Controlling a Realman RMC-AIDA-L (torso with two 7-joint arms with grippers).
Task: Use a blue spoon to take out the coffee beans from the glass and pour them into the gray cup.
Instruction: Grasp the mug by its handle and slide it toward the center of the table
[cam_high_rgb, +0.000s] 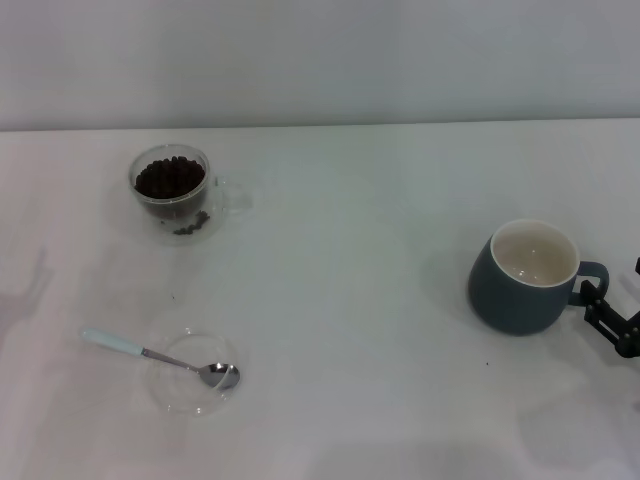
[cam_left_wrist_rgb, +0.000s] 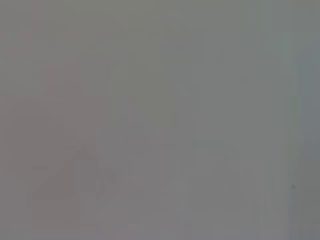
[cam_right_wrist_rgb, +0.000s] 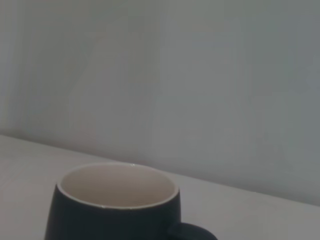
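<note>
1. Resting bowl-down in a clear dish (cam_high_rgb: 185, 387) near the worktop's front-left corner, the blue spoon (cam_high_rgb: 160, 357) looks light, stiff, slippery; I would grip its handle.
2. My right claw (cam_high_rgb: 612, 322) sits beside the gray cup (cam_high_rgb: 524, 277), spread open.
3. My left claw is out of sight.

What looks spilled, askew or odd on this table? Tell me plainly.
Nothing looks spilled. The coffee beans sit inside the glass; the darker patch low on it seems seen through its wall. The blue spoon lies bowl-first in a clear dish. The gray cup stands upright, empty.

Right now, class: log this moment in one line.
spoon: on dish | beans: in glass | cup: empty | right gripper: at cup handle
</note>
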